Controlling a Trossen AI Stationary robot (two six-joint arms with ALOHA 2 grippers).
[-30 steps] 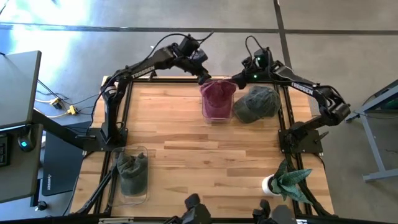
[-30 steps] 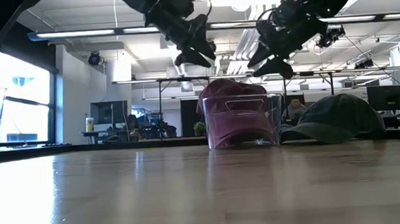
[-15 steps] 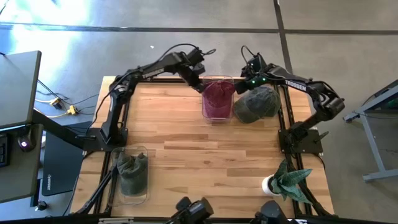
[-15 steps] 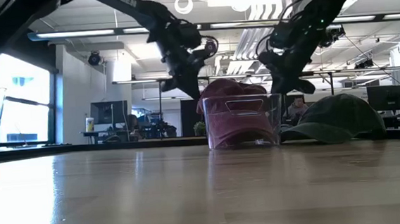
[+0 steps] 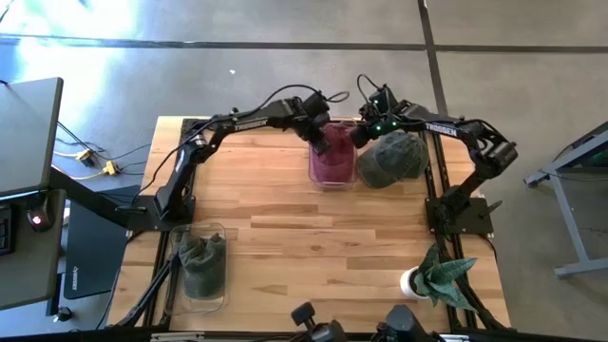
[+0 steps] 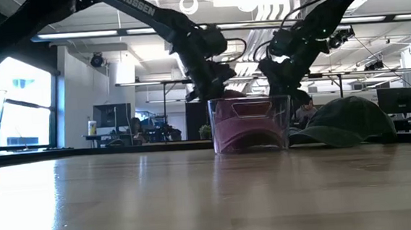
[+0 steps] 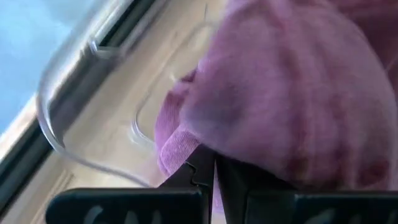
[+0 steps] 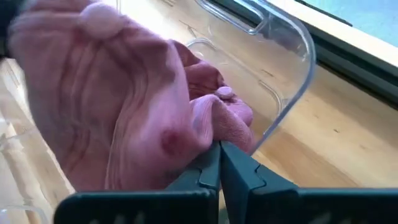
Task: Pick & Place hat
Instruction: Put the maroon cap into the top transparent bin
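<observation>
Both arms drop into the clear bin (image 5: 332, 161) at 12 o'clock; left gripper (image 5: 318, 135) and right gripper (image 5: 356, 136) have jaws clamped on the pink hat (image 5: 332, 152). Lifting and placing remain.

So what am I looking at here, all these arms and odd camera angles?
Two robot arms stand at a wooden table. One picture looks straight down, one looks level across the tabletop, and two come from cameras on the arms' wrists. At the far edge a pink hat sits in a clear bin. The left gripper and right gripper have reached in from either side, and both are shut on the pink hat's cloth. Beside the bin lies a green hat. Nearer, a second bin holds another dark hat, and a small plant stands at the other corner.
</observation>
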